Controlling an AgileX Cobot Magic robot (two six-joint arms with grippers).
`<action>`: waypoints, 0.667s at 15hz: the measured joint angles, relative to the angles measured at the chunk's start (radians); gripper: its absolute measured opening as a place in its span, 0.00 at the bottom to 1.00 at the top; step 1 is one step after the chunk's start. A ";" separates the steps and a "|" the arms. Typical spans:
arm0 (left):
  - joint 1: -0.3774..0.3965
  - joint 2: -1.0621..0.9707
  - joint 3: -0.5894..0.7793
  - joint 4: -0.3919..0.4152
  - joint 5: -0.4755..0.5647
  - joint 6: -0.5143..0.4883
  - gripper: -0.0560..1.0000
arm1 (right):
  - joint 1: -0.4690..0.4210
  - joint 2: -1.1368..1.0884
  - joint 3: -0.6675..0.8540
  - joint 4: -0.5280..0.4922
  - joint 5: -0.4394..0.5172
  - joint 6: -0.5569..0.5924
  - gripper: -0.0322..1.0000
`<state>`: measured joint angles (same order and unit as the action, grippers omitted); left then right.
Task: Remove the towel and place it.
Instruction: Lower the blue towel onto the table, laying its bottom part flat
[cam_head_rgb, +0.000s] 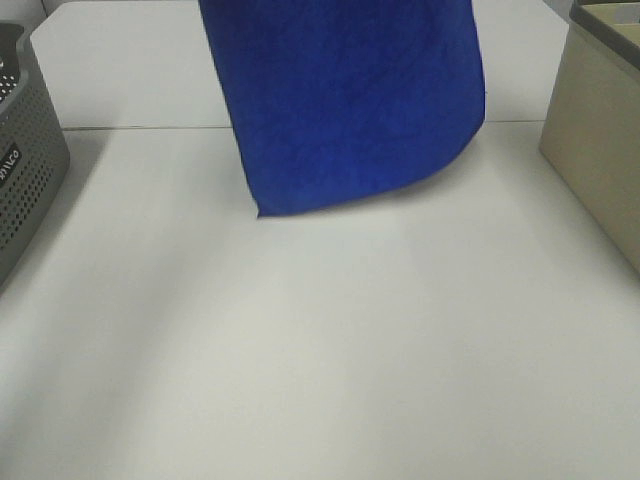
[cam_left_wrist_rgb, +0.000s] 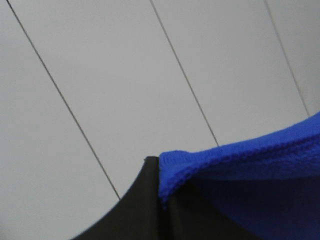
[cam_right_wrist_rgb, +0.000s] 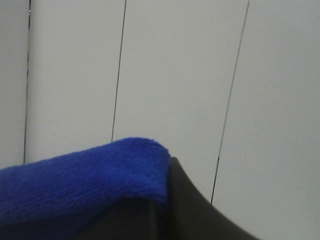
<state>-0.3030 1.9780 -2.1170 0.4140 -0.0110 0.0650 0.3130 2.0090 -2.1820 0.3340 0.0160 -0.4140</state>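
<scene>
The deep-blue towel (cam_head_rgb: 345, 100) hangs from above the top edge of the high view. Its lower edge dangles over the far middle of the white table (cam_head_rgb: 320, 340), with one lower corner pointing down at the left. Neither gripper shows in the high view. In the left wrist view my left gripper (cam_left_wrist_rgb: 160, 167) is shut on a stitched corner of the towel (cam_left_wrist_rgb: 250, 165), held up before a white panelled wall. The right wrist view has my right gripper (cam_right_wrist_rgb: 167, 162) shut on another part of the towel's (cam_right_wrist_rgb: 85, 182) upper edge, with the cloth folded over its black finger (cam_right_wrist_rgb: 187, 205).
A grey perforated basket (cam_head_rgb: 25, 160) stands at the table's left edge. A beige box (cam_head_rgb: 600, 140) stands at the right edge. The towel casts a faint shadow on the table.
</scene>
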 joint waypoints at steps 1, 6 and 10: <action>0.000 0.009 -0.018 0.001 -0.077 0.030 0.05 | 0.000 0.014 -0.036 0.008 -0.029 0.000 0.03; -0.015 0.072 -0.128 -0.009 0.310 0.085 0.05 | -0.014 0.087 -0.080 0.021 0.322 0.000 0.03; -0.054 0.092 -0.127 -0.088 0.925 0.086 0.05 | -0.024 0.097 -0.075 0.022 0.815 0.007 0.03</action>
<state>-0.3570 2.0700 -2.2440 0.3260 0.9140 0.1510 0.2890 2.1060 -2.2570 0.3560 0.8310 -0.4070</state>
